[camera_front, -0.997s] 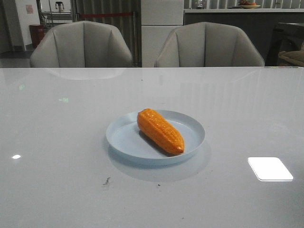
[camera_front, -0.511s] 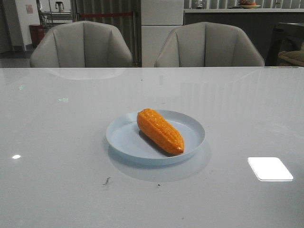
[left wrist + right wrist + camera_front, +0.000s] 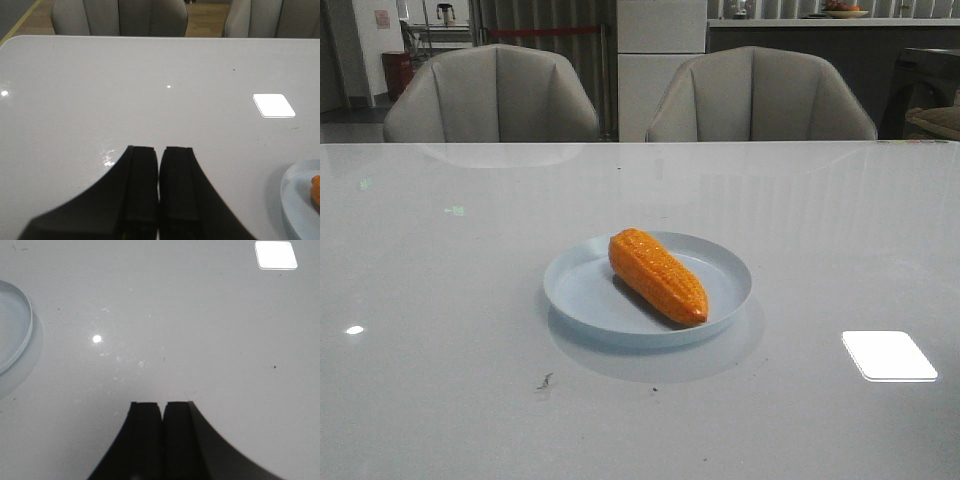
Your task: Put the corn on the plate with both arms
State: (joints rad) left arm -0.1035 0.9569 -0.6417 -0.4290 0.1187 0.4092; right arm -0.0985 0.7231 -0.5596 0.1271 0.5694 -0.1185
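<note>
Nothing shifts between my looks: the corn point(image 3: 657, 275) stays on the plate point(image 3: 725, 262), left gripper point(image 3: 159, 170) and right gripper point(image 3: 163, 422) jaws together, empty; placement looks finished.

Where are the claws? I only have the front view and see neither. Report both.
Observer: The left claw is shut and empty, above bare table, clear of the plate.
Operator: Now the right one.
Observer: The right claw is also shut, holding nothing, over bare table, with only the plate's rim at the edge of its view.
Operator: Confirm the corn.
Observer: The corn lies diagonally on the plate; the left wrist camera catches only an orange sliver of it at its frame edge.
</note>
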